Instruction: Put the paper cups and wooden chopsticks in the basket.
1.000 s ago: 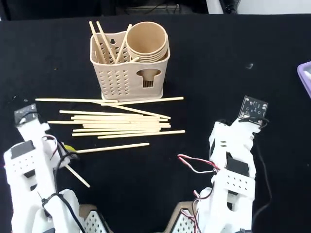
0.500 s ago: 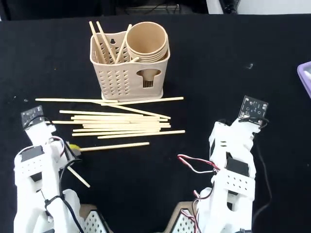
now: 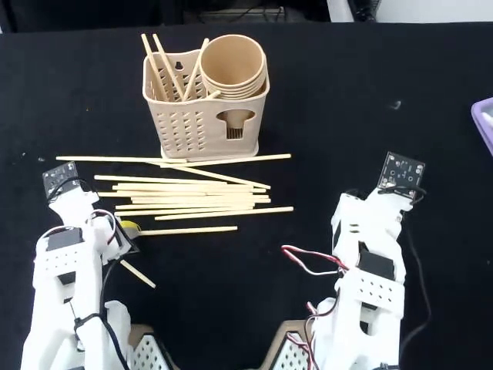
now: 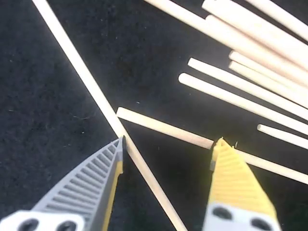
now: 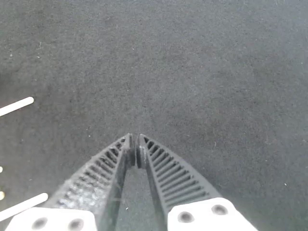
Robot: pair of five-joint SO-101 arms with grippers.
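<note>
The left gripper (image 4: 169, 142) is held spread just above the cloth, its jaws straddling two stray chopsticks (image 4: 159, 126), presumably lined up for a pinch. The right gripper (image 5: 134, 142) is clenched on nothing, parked over the black table (image 3: 347, 116). Beyond, the loose chopstick pile (image 3: 185, 196) lies uncollected. Farthest, the basket (image 3: 202, 131) is seen holding the stacked paper cups (image 3: 233, 62) and a few sticks.

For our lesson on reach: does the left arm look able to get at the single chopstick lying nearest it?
Probably yes. The left gripper is open just over that chopstick, which lies bare across the gap between its fingers. A slanted chopstick beside it might get caught too.
</note>
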